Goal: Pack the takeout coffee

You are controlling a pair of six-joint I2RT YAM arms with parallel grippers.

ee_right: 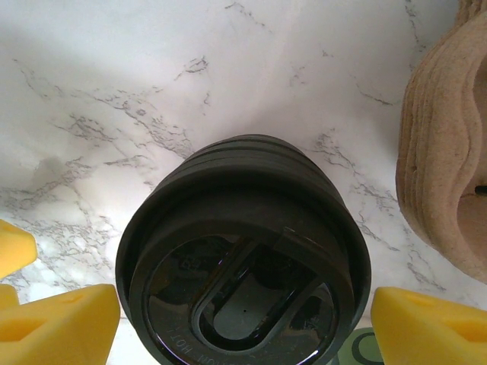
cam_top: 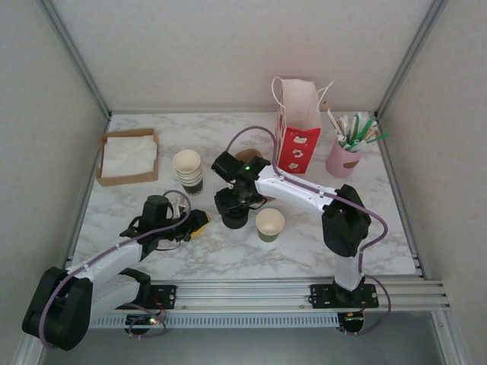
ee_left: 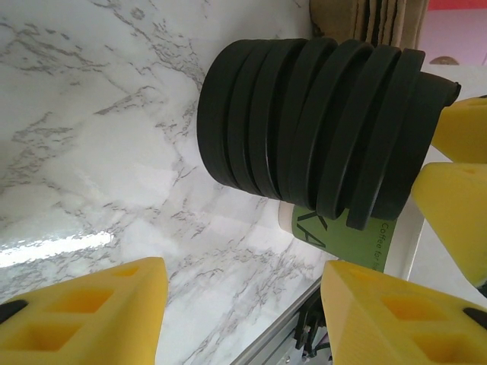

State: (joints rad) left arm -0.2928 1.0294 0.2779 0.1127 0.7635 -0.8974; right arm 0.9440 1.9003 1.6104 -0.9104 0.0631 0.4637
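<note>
The takeout coffee's single paper cup (cam_top: 269,225) stands with no lid on it, its green band (ee_left: 346,237) showing to the right of a squat stack of black lids (cam_top: 232,218). My right gripper (cam_top: 232,202) hangs over that stack, open wide. Its yellow fingers (ee_right: 61,327) flank the top lid (ee_right: 243,289) closely, and I cannot tell whether they touch it. My left gripper (cam_top: 196,224) hangs low over the table, left of the stack. In the left wrist view this gripper (ee_left: 242,285) is open over bare marble, and the lid stack (ee_left: 304,122) lies ahead of it.
A red-and-white paper bag (cam_top: 297,125) stands at the back. A pink holder of stirrers (cam_top: 344,156) is to its right. Stacked lidless cups (cam_top: 188,171) and a cardboard tray of napkins (cam_top: 128,156) are on the left. A brown moulded carrier (ee_right: 449,152) lies just behind the lids.
</note>
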